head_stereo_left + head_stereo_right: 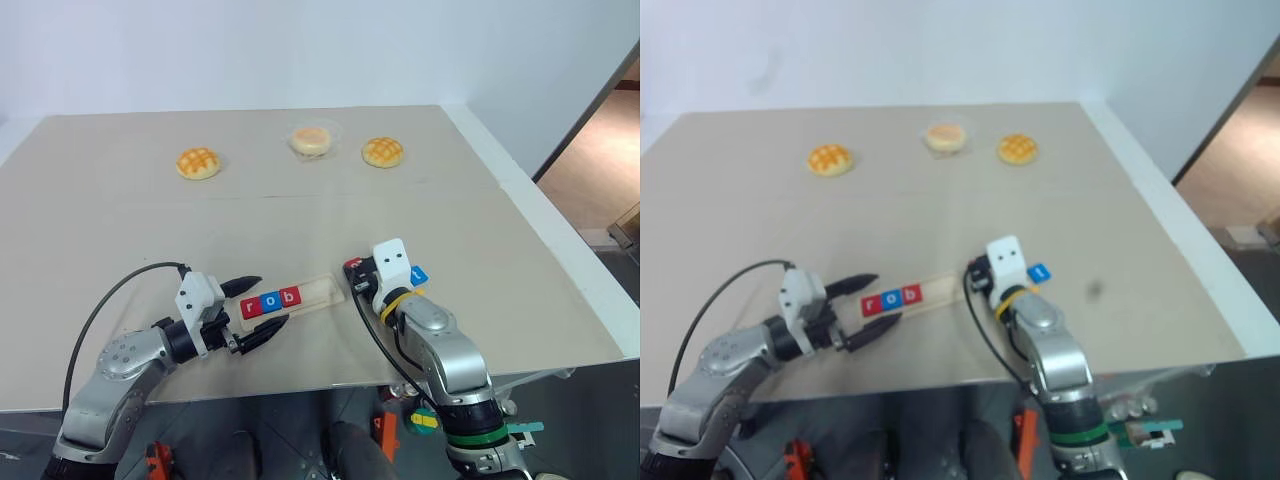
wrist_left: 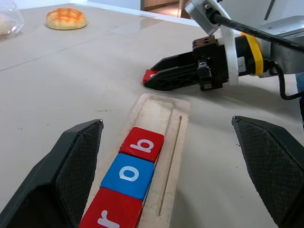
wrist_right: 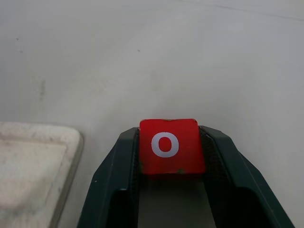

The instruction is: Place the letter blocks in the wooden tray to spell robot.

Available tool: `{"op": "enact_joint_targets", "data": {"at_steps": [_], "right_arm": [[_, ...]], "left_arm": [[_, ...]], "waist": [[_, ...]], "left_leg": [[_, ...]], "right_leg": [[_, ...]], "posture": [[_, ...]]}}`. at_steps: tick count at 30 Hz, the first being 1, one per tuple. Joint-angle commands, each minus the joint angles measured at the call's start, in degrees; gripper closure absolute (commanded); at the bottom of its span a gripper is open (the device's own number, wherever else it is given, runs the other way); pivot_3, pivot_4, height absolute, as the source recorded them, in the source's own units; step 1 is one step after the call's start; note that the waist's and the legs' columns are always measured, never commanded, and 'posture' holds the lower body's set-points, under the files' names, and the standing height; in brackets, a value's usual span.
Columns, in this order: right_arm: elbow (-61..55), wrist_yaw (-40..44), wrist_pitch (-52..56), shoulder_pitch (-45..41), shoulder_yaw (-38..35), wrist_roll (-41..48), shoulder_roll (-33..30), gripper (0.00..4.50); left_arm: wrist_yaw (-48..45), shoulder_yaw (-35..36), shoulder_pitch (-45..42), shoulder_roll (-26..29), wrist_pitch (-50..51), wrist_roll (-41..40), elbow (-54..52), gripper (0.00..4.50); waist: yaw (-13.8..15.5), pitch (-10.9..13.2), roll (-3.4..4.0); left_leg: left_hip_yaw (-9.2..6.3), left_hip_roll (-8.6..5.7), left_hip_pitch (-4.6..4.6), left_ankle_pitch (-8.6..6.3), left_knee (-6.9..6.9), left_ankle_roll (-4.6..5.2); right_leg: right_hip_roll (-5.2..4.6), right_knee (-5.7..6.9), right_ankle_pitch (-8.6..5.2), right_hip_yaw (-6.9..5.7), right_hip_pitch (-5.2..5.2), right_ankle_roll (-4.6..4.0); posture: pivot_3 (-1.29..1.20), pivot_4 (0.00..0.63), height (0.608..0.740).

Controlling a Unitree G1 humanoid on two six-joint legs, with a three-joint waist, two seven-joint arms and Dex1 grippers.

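Note:
The wooden tray (image 1: 322,291) lies near the table's front edge. Three letter blocks sit in its left half: a red r (image 1: 251,307), a blue o (image 1: 270,301) and a red b (image 1: 289,296). My left gripper (image 1: 272,300) is open, with its fingers (image 2: 71,166) on either side of the tray's left end. My right gripper (image 3: 169,137) is shut on a red o block (image 3: 168,145), low over the table just past the tray's right end. A blue t block (image 1: 420,274) lies on the table to the right of the right gripper.
Two golden buns (image 1: 198,162) (image 1: 382,152) and a paler one in a clear wrapper (image 1: 313,139) sit in a row at the far side of the table. The table's right edge (image 1: 560,250) runs well to the right of the right arm.

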Motion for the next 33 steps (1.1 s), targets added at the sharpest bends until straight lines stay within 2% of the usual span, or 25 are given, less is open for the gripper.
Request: {"op": "enact_joint_targets", "data": {"at_steps": [1, 6, 15, 17, 23, 24, 26, 28, 30, 33], "right_arm": [[-12.04, -0.62, 5.73, 4.97, -0.68, 0.94, -1.05, 3.27], [-20.37, -2.87, 12.61, 8.57, -0.4, 1.78, 0.28, 3.27], [-23.91, -6.52, 18.36, 9.97, -0.67, 2.39, 4.16, 3.27], [-24.64, -6.7, 19.67, 9.75, -0.33, 2.44, 4.04, 2.22], [-27.39, -7.11, 21.46, 7.63, -1.03, 2.44, 2.56, 0.13], [-28.14, -6.62, 22.29, 6.78, -1.66, 2.77, 1.83, 0.05], [-28.6, -4.07, 23.7, 3.71, -4.54, 4.43, -0.76, 0.05], [-26.77, 2.42, 23.78, 0.12, -7.94, 8.45, -5.96, 0.05], [-20.45, 12.66, 18.0, -2.25, -9.9, 12.1, -13.72, 0.05], [-7.55, 29.02, 3.79, -4.06, -8.96, 14.4, -24.52, 0.05]], "left_arm": [[-0.62, 0.51, 0.01, 0.77, -1.42, 0.36, -0.74, 0.0], [-1.23, 0.55, -0.45, 1.05, -1.54, 0.56, -0.37, 0.0], [-2.5, 0.51, -0.83, 2.25, -1.13, 0.41, -0.06, 0.0], [-2.52, 0.6, -0.88, 2.44, -1.04, 0.28, -0.01, 0.0], [-2.65, 0.46, -1.24, 2.68, -1.01, 0.33, -0.02, 0.0], [-2.94, 0.26, -1.28, 2.8, -1.2, 0.44, -0.09, 0.0], [-3.94, -0.3, -1.33, 3.11, -1.47, 0.44, -0.28, 0.0], [-5.37, -0.99, -1.56, 3.43, -1.46, 0.05, -0.59, 0.0], [-6.7, -1.72, -2.29, 3.75, -1.55, -0.02, -0.5, 0.0], [-7.65, -2.55, -4.13, 3.62, -1.94, 0.59, 0.4, 0.0]], "waist": [[0.05, 0.0, 0.0], [-0.15, 0.0, 0.0], [-0.14, -0.01, -0.01], [-0.14, -0.01, -0.02], [-0.14, -0.01, -0.01], [-0.14, -0.01, -0.01], [-0.14, 0.0, -0.01], [-0.14, 0.0, -0.01], [-0.13, -0.02, -0.07], [-0.12, 0.03, -0.08]], "left_leg": [[-0.04, 0.0, -0.01, -0.02, 0.0, -0.04], [-0.03, 0.02, 0.01, -0.04, 0.01, -0.06], [-0.05, 0.0, 0.0, -0.03, 0.03, -0.06], [-0.05, 0.0, -0.02, -0.04, 0.02, -0.07], [-0.1, 0.01, -0.03, -0.04, 0.02, -0.08], [-0.1, 0.01, -0.03, -0.04, 0.02, -0.08], [-0.11, 0.0, -0.03, -0.04, 0.03, -0.08], [-0.06, -0.03, -0.03, -0.04, 0.05, -0.08], [-0.06, -0.05, -0.04, -0.04, 0.08, -0.08], [-0.08, -0.08, -0.05, -0.04, 0.05, -0.07]], "right_leg": [[0.0, 0.0, -0.04, -0.04, 0.0, -0.01], [0.01, 0.0, -0.03, -0.02, -0.01, -0.05], [-0.01, -0.02, -0.15, -0.01, 0.01, -0.26], [-0.01, -0.03, -0.15, -0.01, 0.0, -0.23], [0.0, -0.03, -0.15, -0.05, -0.02, -0.24], [0.0, -0.03, -0.15, -0.04, -0.02, -0.24], [0.0, -0.03, -0.15, -0.05, 0.0, -0.24], [-0.02, -0.04, -0.15, -0.02, 0.01, -0.24], [-0.03, -0.07, -0.15, -0.02, 0.02, -0.23], [-0.03, -0.2, -0.15, -0.06, 0.08, -0.23]], "posture": [[0.0, 0.15, 0.739], [0.0, 0.15, 0.739], [0.0, 0.15, 0.739], [0.0, 0.15, 0.739], [0.0, 0.15, 0.739], [0.0, 0.15, 0.739], [0.0, 0.15, 0.739], [0.0, 0.15, 0.739], [0.0, 0.15, 0.739], [0.0, 0.15, 0.739]]}}
